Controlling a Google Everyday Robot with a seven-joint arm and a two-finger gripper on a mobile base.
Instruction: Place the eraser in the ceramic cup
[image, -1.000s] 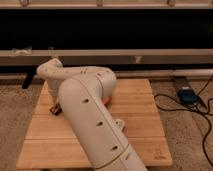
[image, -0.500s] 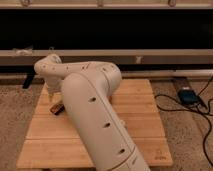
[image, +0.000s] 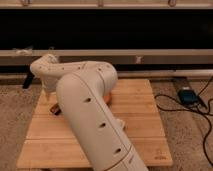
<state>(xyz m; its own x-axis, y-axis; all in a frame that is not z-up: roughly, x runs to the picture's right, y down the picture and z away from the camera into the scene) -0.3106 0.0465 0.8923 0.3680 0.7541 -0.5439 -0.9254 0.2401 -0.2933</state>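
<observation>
The eraser (image: 55, 109), a small dark bar with an orange-red edge, lies on the left part of the wooden board (image: 135, 115). My gripper (image: 48, 93) hangs from the white wrist (image: 44, 69) just above and slightly left of the eraser. The large white arm (image: 90, 115) crosses the middle of the board and hides much of it. The ceramic cup is hidden. A sliver of the orange bowl (image: 110, 97) shows at the arm's right edge.
The board lies on speckled grey carpet (image: 185, 135). A blue device (image: 187, 95) with black cables sits on the floor to the right. A pale rail (image: 150, 54) and a dark recess run along the back.
The forearm has swung and risen a little, but it still covers much of the board's middle. The wrist stays over the board's left part. The eraser has not moved.
</observation>
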